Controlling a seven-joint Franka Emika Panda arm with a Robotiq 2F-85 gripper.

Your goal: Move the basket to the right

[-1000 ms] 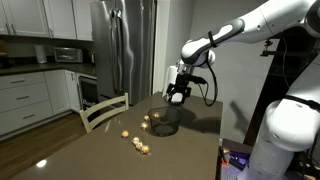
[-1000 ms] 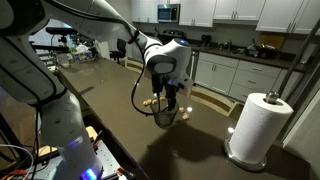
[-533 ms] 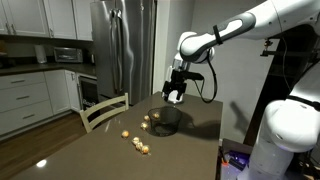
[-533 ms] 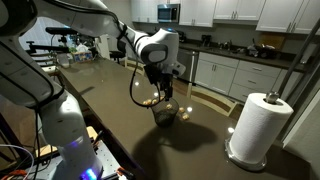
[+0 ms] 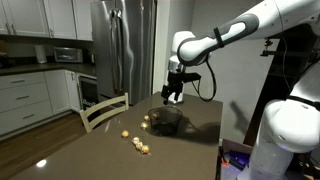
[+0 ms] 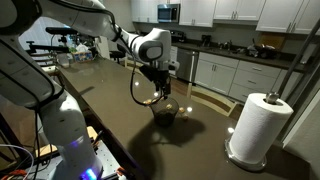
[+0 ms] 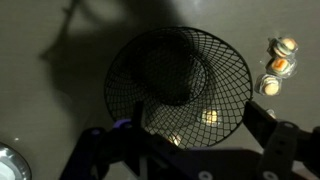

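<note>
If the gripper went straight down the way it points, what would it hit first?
Probably the basket, near its rim; the open gripper hangs directly above it, though depth is unclear.

Hidden, cropped and unclear parts of the scene
In the wrist view the gripper (image 7: pixel 190 152) is a dark blur along the bottom, its fingers (image 7: pixel 92 150) cut off by the lower edge; a pale round thing (image 7: pixel 6 166) in the lower left corner is mostly out of frame and cannot be named. The small round objects (image 7: pixel 277 66) at the right edge are too blurred to identify. In both exterior views the basket (image 5: pixel 165 121) (image 6: pixel 165 113) is small and dark, but its mesh can be made out, and the gripper hangs above it without touching it. The arm (image 5: pixel 250 30) runs off the upper right of an exterior view
</note>
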